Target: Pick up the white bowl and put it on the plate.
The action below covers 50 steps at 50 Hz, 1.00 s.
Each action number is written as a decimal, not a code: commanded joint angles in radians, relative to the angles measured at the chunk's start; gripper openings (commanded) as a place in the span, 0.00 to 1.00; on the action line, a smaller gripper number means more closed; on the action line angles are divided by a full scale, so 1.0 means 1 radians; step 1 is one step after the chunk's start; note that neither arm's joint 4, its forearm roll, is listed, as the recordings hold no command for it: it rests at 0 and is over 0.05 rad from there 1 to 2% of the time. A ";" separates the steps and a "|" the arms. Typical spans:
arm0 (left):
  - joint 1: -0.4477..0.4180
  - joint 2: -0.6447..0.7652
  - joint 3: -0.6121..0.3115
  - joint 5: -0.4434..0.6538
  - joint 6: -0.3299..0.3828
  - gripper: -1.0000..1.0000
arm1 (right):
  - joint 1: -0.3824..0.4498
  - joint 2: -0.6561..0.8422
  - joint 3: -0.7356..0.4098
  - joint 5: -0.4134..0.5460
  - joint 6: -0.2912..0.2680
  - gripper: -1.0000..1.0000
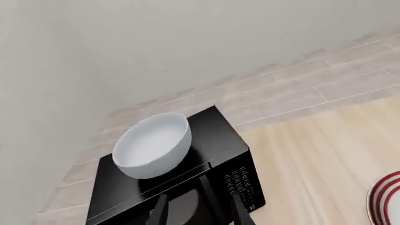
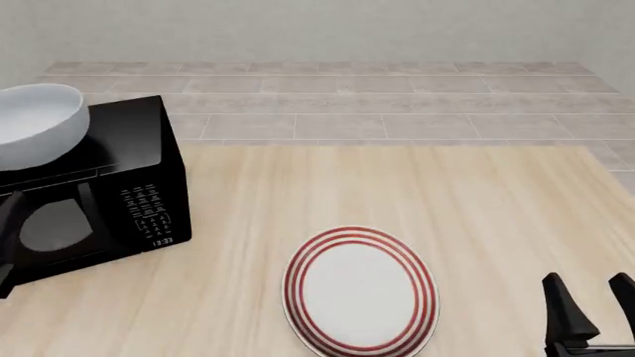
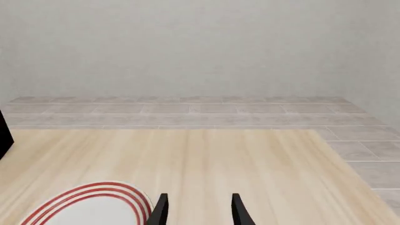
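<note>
The white bowl (image 2: 35, 125) sits up on the black microwave (image 2: 119, 186), just ahead of the left claw (image 1: 200, 206), whose fingers are apart, ready to grab. The right claw (image 2: 595, 312) waits, released, beside the plate (image 2: 360, 290).

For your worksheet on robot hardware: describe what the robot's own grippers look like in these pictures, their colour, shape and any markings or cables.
Only finger parts show. The right gripper has two plain black fingers, slim and tapering to pointed tips, on a dark base at the picture's edge. The left gripper likewise shows two thin black fingers. No markings, cables or logos are visible; the arms themselves are out of view.
</note>
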 commanded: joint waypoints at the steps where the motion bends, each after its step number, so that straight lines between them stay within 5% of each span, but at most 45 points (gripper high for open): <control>1: 0.031 0.066 -0.083 0.055 0.145 1.00 | 0.000 0.000 0.000 0.000 0.000 1.00; 5: 0.021 0.115 -0.233 0.145 0.178 1.00 | 0.000 0.000 0.000 0.000 0.000 1.00; 20: 0.096 0.210 -0.388 0.188 0.329 1.00 | -0.002 0.012 0.003 -0.014 0.001 1.00; 35: 0.152 0.357 -0.368 0.164 0.437 1.00 | 0.003 0.030 0.006 -0.034 0.000 1.00; 36: 0.156 0.345 -0.296 0.121 0.467 1.00 | 0.003 0.030 0.006 -0.035 0.000 1.00; 50: 0.171 0.414 -0.335 0.159 0.553 1.00 | 0.003 0.005 -0.014 0.010 -0.001 1.00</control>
